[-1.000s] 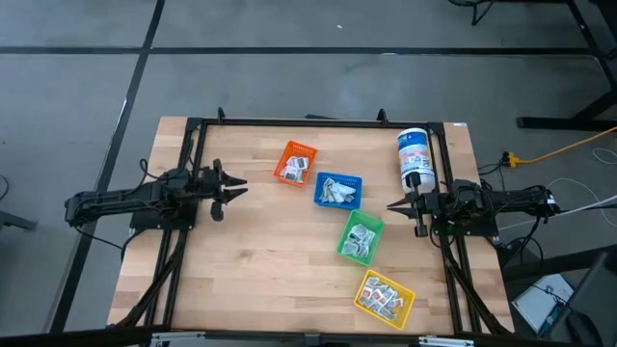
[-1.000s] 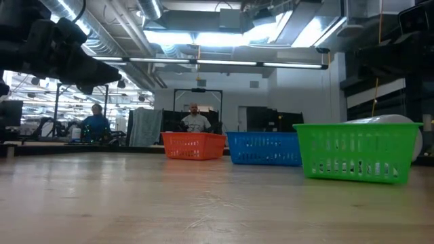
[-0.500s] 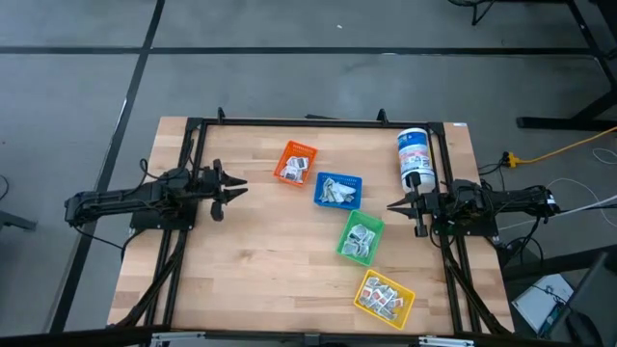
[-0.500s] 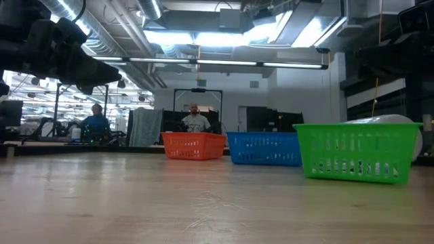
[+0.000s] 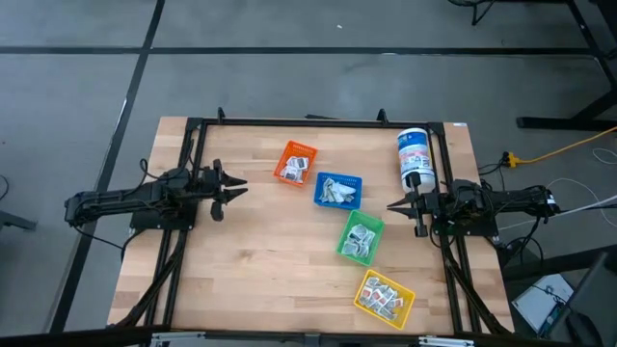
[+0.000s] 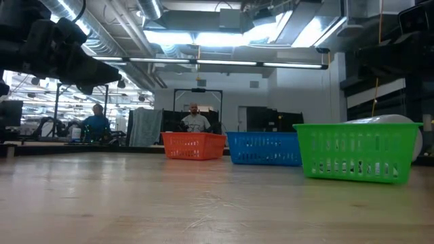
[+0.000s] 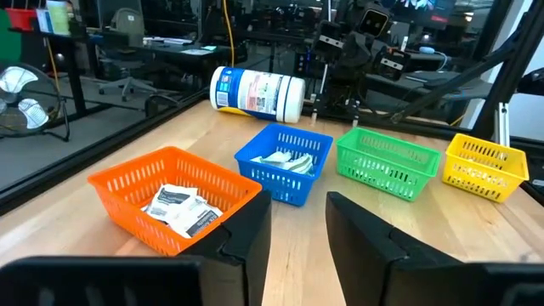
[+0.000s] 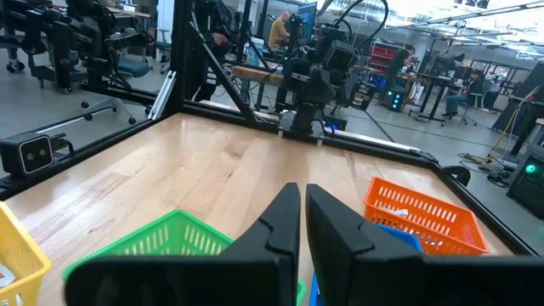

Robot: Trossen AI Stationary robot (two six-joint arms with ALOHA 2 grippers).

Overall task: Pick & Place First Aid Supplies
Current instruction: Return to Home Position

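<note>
The packets (image 5: pixel 384 295) lay jumbled in the coloured bins (image 5: pixel 362 288), long axes pointing every way. The left gripper (image 5: pixel 234 187) hung spread at the table's left; the right gripper (image 5: pixel 392 204), pressed together, hung at its right.

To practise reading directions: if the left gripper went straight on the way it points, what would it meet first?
Probably the blue bin, which lies straight ahead of the left gripper; the orange bin sits beside that line. Its height is unclear, so it might pass over.

Bins (image 5: pixel 319 190) diagonal across table (image 5: pixel 260 251), left side open
</note>
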